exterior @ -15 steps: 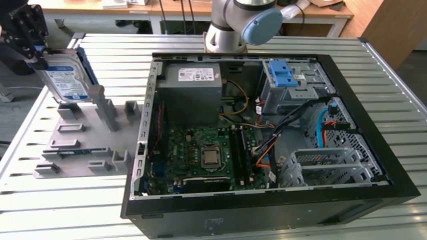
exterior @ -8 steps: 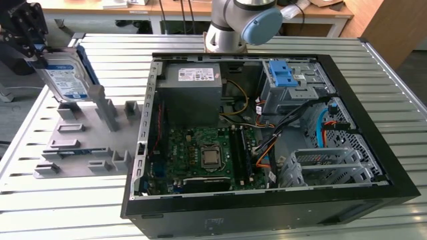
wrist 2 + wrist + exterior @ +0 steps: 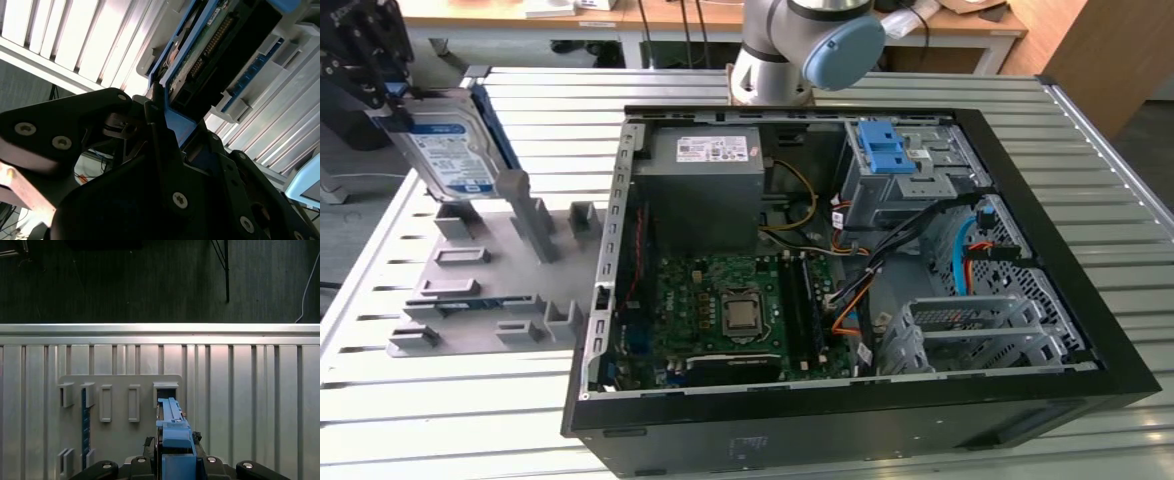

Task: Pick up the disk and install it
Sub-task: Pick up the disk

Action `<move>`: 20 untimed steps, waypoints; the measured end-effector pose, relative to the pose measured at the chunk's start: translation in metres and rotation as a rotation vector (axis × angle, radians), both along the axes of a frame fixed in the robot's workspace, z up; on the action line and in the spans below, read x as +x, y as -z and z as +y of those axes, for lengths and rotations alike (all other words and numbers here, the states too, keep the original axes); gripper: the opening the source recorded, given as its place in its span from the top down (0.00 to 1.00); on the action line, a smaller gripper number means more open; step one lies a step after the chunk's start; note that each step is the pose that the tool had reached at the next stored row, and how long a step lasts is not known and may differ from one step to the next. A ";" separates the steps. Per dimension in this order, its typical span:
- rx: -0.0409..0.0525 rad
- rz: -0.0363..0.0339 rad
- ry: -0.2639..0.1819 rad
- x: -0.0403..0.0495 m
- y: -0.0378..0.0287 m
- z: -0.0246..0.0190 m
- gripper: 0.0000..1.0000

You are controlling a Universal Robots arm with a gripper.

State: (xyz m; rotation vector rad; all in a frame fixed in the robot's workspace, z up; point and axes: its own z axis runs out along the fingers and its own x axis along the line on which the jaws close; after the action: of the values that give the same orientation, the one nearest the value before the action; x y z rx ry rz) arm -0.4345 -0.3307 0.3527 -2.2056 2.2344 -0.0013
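Note:
The disk, silver with a blue-and-white label and a blue carrier bracket, hangs tilted at the exterior view's far left. My black gripper is shut on its upper end. Its lower end is just above the grey fixture plate and its upright holders. In the first wrist view the disk's blue edge runs out from between my fingers towards an empty slot in the fixture. The second wrist view shows the disk's circuit-board side and blue bracket clamped in the gripper.
An open black computer case lies on the slatted metal table. Inside are a grey power-supply box, a green motherboard and a drive cage with a blue latch. The arm's base stands behind the case.

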 end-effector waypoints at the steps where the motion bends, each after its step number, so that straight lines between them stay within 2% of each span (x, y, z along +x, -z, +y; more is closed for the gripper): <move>1: -0.0001 -0.0007 0.000 0.0000 -0.0010 0.0000 0.64; 20: 0.0000 -0.0046 0.000 0.0000 -0.0237 0.0000 0.64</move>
State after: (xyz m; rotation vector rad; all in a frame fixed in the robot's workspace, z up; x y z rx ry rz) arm -0.4345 -0.3307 0.3764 -2.2033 2.2321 -0.0064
